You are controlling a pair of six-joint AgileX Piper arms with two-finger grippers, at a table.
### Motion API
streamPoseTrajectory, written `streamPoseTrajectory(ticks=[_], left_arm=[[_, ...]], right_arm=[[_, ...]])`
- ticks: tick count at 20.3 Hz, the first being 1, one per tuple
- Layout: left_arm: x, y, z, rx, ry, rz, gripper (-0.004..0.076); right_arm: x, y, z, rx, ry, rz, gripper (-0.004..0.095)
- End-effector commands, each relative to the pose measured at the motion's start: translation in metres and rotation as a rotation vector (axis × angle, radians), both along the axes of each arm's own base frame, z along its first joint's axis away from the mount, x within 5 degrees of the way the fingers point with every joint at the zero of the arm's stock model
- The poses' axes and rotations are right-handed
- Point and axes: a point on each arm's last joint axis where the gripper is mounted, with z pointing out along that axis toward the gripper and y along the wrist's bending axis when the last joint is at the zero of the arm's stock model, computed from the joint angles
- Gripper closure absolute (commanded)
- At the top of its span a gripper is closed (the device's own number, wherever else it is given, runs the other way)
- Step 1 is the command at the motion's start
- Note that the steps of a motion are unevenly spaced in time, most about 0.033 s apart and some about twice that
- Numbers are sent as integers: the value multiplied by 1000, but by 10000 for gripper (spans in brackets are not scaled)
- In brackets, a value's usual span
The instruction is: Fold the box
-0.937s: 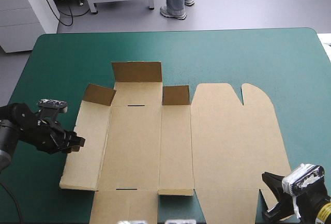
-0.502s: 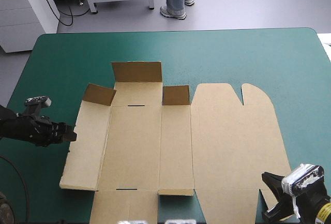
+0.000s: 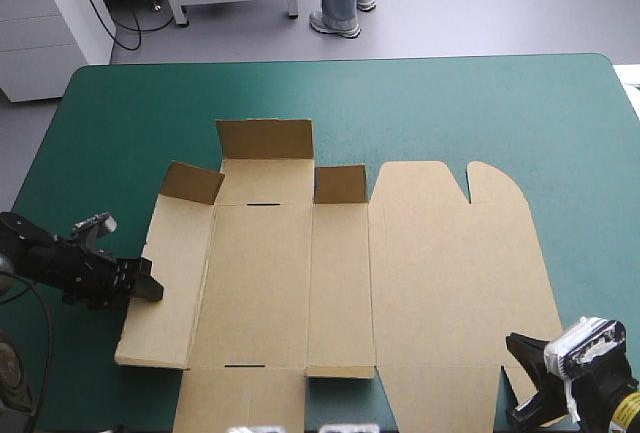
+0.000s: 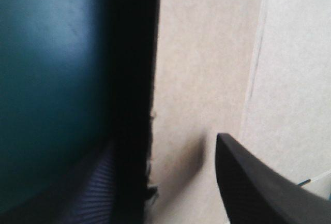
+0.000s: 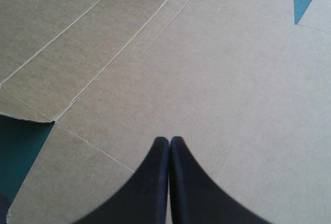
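The box is a cut sheet of brown board, lying open and mostly flat in the middle of the teal-green tabletop. Its far flap stands raised, with two small corner flaps tilted up beside it. The broad lid panel lies flat toward the right, notched at its far edge.

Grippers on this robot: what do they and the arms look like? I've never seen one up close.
The left gripper and right gripper each have two broad black fingers, curved like fins and tapering to points. The left arm is black and jointed. The right arm is black too, with a yellow label.
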Motion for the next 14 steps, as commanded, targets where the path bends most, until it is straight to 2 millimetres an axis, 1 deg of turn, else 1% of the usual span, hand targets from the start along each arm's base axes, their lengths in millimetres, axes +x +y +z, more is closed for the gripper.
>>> streamPoseTrajectory(ticks=[1, 3, 5, 7, 9, 10, 12, 13, 14], left_arm=[[-7, -13, 8, -133, 11, -6, 318], [-8, -19, 5, -170, 14, -2, 318], [-9, -32, 2, -173, 31, -57, 318], [-8, -49, 2, -166, 25, -165, 318], [-5, -53, 4, -164, 16, -186, 327], [-3, -53, 6, -161, 12, -179, 353], [-1, -52, 9, -151, 6, -175, 528], [0, -51, 10, -150, 2, -175, 681], [0, -51, 10, -149, 0, -175, 728]], right_arm=[[2, 2, 13, 41, -74, 3, 926], [3, 3, 12, 46, -82, 5, 926], [5, 4, 10, 55, -94, 8, 925], [5, 5, 9, 62, -104, 10, 925], [6, 5, 10, 62, -105, 10, 926], [6, 5, 10, 62, -105, 10, 926], [6, 5, 10, 62, -105, 10, 926], [6, 5, 10, 62, -105, 10, 926], [6, 5, 10, 62, -105, 10, 926]])
